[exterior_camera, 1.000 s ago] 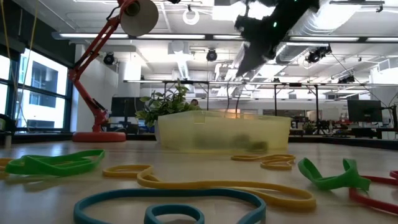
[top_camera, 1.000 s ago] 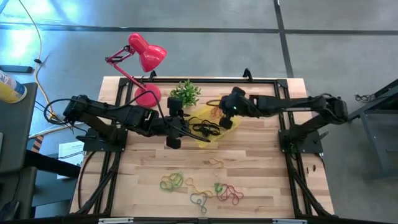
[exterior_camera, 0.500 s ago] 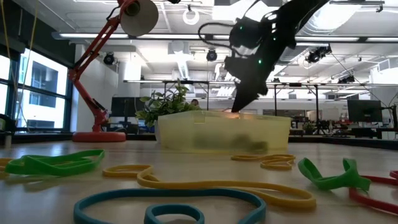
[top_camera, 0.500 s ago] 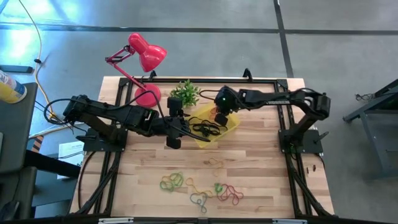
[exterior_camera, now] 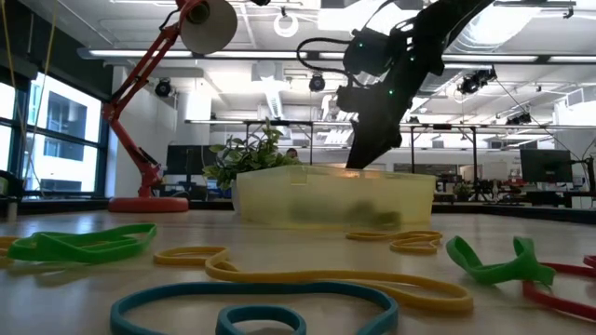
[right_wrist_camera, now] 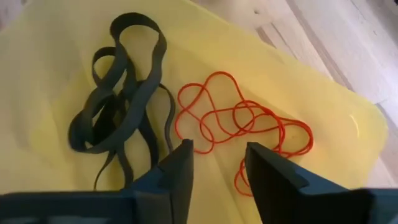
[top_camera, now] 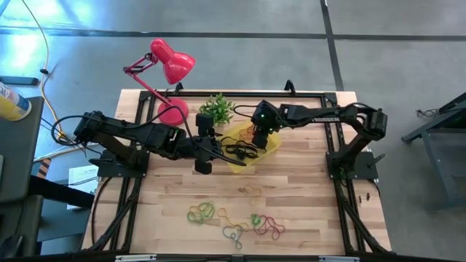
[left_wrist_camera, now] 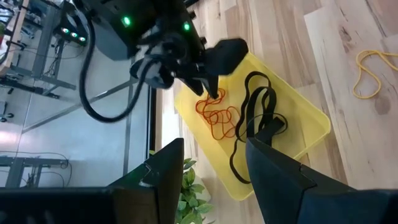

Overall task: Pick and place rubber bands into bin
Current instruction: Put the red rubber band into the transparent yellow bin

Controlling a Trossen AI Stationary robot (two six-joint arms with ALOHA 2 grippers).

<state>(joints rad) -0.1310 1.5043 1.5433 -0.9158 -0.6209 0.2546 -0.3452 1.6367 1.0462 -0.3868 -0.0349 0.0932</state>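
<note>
The right gripper (top_camera: 256, 135), lowered since a second ago, is now held low over the shallow translucent yellow plastic bin (top_camera: 271, 149), fingers spread and empty. Thin orange rubber bands (right_wrist_camera: 239, 124) and larger black rubber bands (right_wrist_camera: 118, 121) are seen lying inside it. The left gripper (top_camera: 218, 149) is unmoved beside the bin, fingers parted.

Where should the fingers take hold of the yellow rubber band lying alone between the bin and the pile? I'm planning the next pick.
Judging by its pose, come straight down on the yellow rubber band. It lies flat on the table as a thin, pinched loop, so the fingers should straddle one strand near the narrow middle, where the strands run close together. It sits apart from the bin and the other bands, so nothing crowds it.
</note>
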